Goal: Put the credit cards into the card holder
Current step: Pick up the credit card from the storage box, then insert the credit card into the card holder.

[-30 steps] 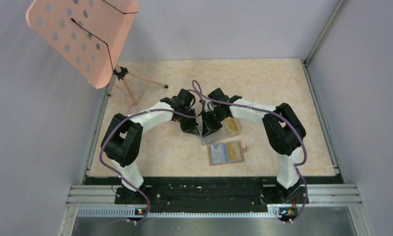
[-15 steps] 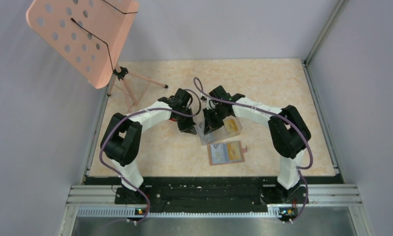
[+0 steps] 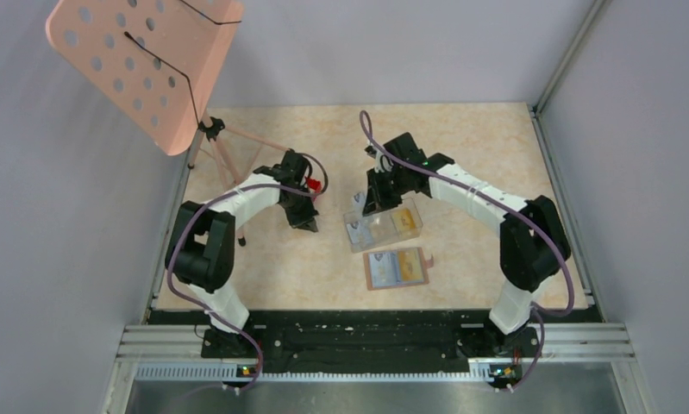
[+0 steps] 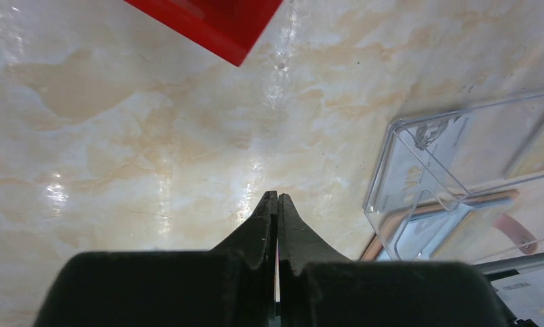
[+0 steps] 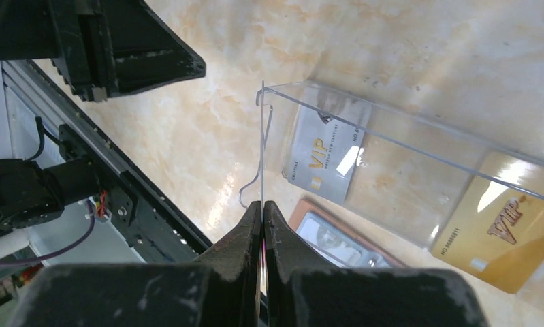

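A clear plastic box (image 3: 382, 227) on the table holds two credit cards, a pale one (image 5: 327, 160) and a gold one (image 5: 504, 228). My right gripper (image 5: 263, 204) is shut on a third thin card (image 5: 262, 136), seen edge-on and upright above the box's left end; from above it shows as a whitish sliver (image 3: 355, 200). The card holder (image 3: 397, 268) lies open just in front of the box, with a pale card and a gold one showing in its lining. Left of the box my left gripper (image 4: 277, 196) hangs shut and empty over bare table.
A small red tray (image 3: 315, 185) sits behind the left gripper, and its corner (image 4: 208, 20) shows in the left wrist view. A pink music stand (image 3: 142, 60) on a tripod (image 3: 228, 147) stands at the back left. Metal rails edge the table.
The left arm has pulled away leftward from the box. The right gripper has shut on a card and risen with it, moving back a little.
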